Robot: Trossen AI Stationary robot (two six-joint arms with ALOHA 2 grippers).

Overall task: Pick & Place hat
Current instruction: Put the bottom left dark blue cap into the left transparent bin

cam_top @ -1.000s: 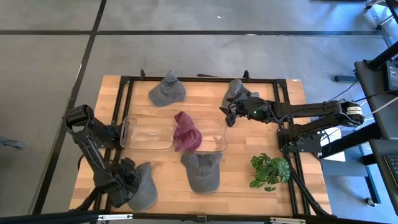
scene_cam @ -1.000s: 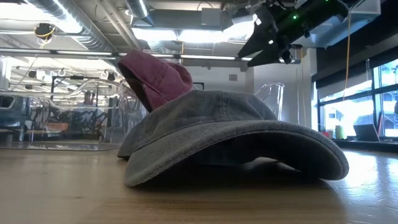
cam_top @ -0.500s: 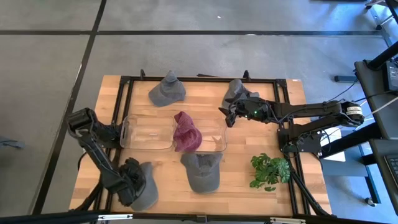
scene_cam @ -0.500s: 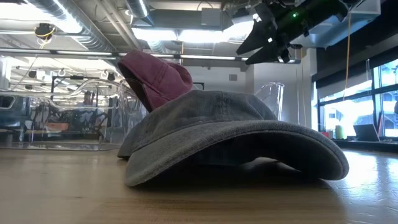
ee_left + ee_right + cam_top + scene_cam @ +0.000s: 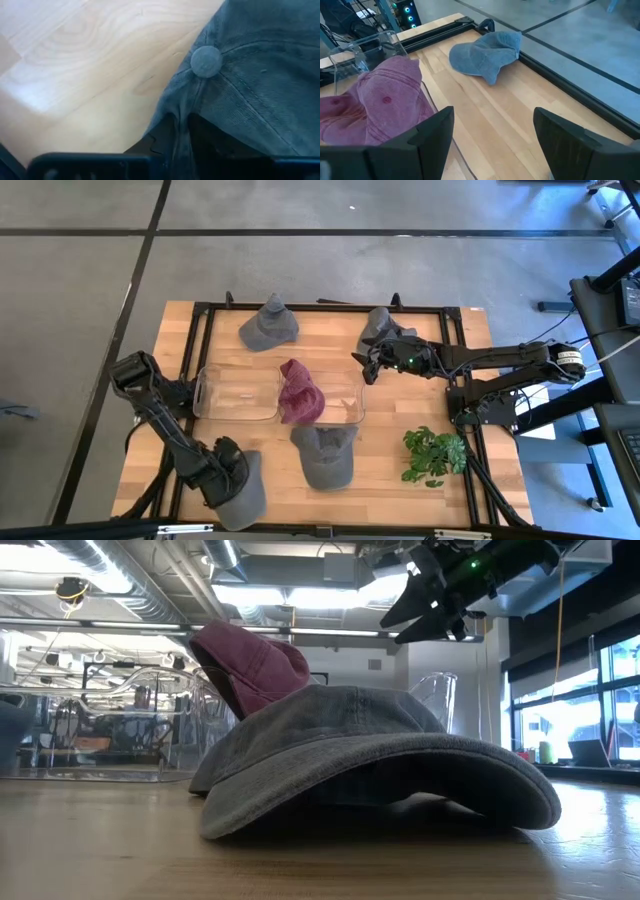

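My left gripper (image 5: 222, 468) is at the table's near left, shut on a grey cap (image 5: 245, 495); its wrist view shows the cap's crown and top button (image 5: 206, 61). My right gripper (image 5: 360, 365) hangs open in the air over the right end of the clear container (image 5: 238, 416), touching nothing. A maroon hat (image 5: 300, 392) is draped over the container's wall. A second grey cap (image 5: 325, 455) lies crown up on the table, on its brim and rim. Two more grey hats lie at the far edge (image 5: 268, 325) (image 5: 378, 325). My left gripper pinches a bunched fold of the grey cap's crown (image 5: 176, 131) between its two fingers, a little way from the top button. The fingers come from above, pointing down. The cap spreads out beyond the fingers over the wood; I cannot tell whether it is lifted clear.
A green plant (image 5: 435, 455) stands near the table's near right corner. A black frame (image 5: 200, 310) runs around the table top. Bare wood shows between the held cap and the middle cap, and between the container and the far hats.
My left gripper has moved toward the table's right along the near edge, a little nearer to that edge, taking the grey cap with it. In the low view the gap between my right gripper's fingertips has not changed.
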